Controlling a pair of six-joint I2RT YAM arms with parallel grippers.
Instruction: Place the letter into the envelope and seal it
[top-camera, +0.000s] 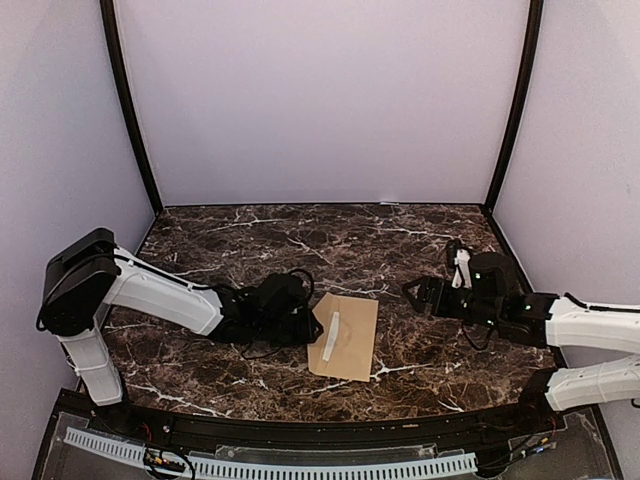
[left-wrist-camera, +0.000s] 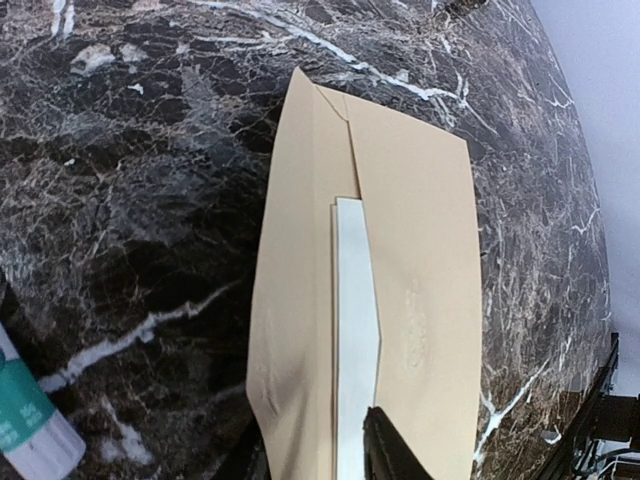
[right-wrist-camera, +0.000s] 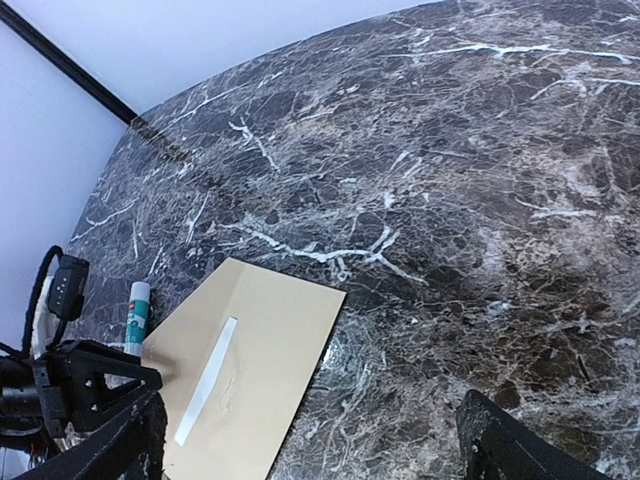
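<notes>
Plainly, the next move turned on both arms. The envelope (top-camera: 355, 345) lay flat on the dark marble table (top-camera: 400, 240), between the two arms, its long axis running near-to-far with the far end tipped slightly right. A narrow white strip (top-camera: 331, 337) ran along that same axis, closer to the left long edge. I took it for the flap's sealing edge but could not be sure. I saw the letter nowhere, so I judged it was already inside and only sealing remained.

The left gripper (top-camera: 308, 325) sat right at the envelope's left long edge, with the paper immediately to its right. On the left wrist camera its fingers (left-wrist-camera: 385, 450) stood a little apart over the paper, with nothing pinched between them that I could make out, so I judged it released rather than clenched. The right gripper (top-camera: 412, 297) hovered well apart to the right, jaws spread wide and empty, with the envelope to its left. A glue stick (left-wrist-camera: 25, 420) lay on the table just beside the left gripper, off the paper.

So the left arm was much the nearer. Any press along the strip would have to travel near-to-far, and I reckoned the light paper might slide if pushed from one side alone.
</notes>
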